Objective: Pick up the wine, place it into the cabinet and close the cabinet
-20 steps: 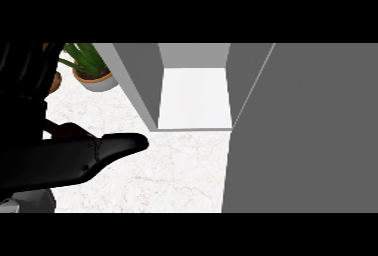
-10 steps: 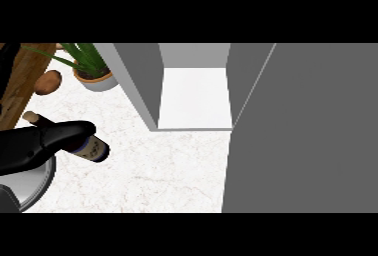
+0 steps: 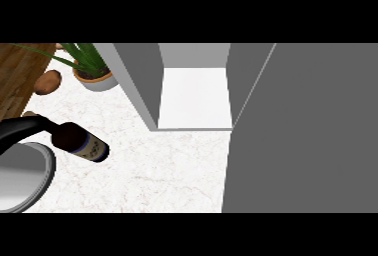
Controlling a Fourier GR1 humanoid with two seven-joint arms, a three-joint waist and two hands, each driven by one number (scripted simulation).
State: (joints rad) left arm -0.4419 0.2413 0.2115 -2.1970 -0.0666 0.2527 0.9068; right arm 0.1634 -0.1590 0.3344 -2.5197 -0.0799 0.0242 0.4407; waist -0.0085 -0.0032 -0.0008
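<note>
- Well left of centre, the dark glass wine bottle with a pale label (image 3: 83, 143) lies tilted, its long axis running upper left to lower right.
- My black left hand (image 3: 28, 129) curls round its upper-left end; my right hand is out of view.
- The open grey cabinet with a white floor (image 3: 193, 95) lies to the bottle's upper right, apart from it.

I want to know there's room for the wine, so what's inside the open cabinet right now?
Inside the cabinet only its white shelf shows, with nothing on it. The open door covers whatever lies beyond the shelf's right edge.
</note>
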